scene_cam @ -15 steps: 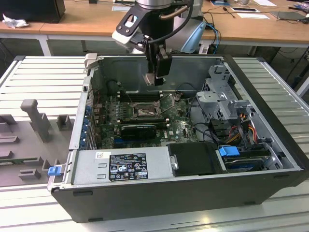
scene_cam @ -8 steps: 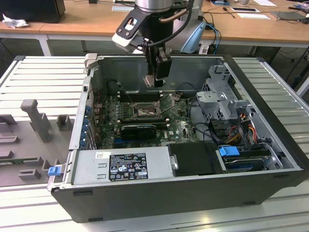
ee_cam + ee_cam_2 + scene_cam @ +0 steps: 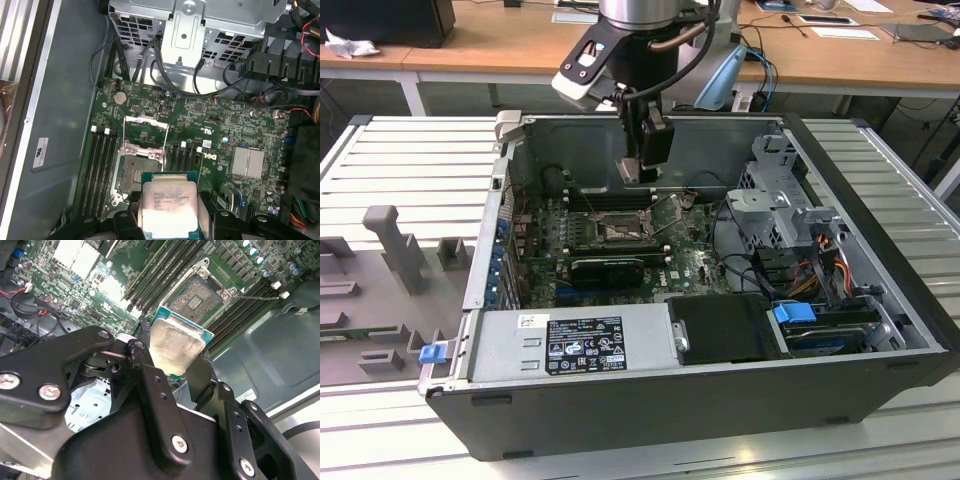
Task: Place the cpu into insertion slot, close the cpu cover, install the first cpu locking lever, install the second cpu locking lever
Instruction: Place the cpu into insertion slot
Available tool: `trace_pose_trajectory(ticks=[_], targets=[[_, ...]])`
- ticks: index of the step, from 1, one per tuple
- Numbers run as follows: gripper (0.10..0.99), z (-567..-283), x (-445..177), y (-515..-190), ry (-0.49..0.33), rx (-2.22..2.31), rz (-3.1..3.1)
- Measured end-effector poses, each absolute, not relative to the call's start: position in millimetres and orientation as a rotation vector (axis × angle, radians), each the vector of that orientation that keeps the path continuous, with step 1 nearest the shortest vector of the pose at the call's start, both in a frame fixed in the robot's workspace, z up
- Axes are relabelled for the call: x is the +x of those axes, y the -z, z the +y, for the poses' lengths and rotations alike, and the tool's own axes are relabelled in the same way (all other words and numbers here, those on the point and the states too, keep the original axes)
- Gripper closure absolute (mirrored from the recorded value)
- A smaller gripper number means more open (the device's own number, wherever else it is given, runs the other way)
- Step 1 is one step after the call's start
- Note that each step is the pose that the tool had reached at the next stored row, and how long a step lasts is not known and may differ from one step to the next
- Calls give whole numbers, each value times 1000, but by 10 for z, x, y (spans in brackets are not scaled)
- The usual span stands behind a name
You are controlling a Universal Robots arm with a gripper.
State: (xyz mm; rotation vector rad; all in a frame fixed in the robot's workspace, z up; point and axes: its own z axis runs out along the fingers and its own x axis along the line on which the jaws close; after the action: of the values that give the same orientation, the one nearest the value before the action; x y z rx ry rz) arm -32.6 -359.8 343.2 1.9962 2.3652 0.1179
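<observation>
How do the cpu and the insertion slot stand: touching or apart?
Apart. The exterior view shows the end effector, holding the cpu, well clear above the insertion slot.

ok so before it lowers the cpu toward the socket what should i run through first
1. cpu secure in the pincer: ok, clamped at two opposite edges.
2. insertion slot empty: ok, its dark centre is bare.
3. cpu cover out of the way: ok, swung up off the slot.
4. cpu off the motherboard: ok, it hangs above the board in the exterior view.
5. locking lever clear of the opening: ok, it lies out beside the slot.
6. cpu squared to the slot: cannot tell.
</observation>
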Motion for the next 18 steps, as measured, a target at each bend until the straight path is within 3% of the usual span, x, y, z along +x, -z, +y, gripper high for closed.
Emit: trace_pose_trajectory(ticks=[18], targets=[[557, -3597, -337, -3250, -115, 2098, 2270]])
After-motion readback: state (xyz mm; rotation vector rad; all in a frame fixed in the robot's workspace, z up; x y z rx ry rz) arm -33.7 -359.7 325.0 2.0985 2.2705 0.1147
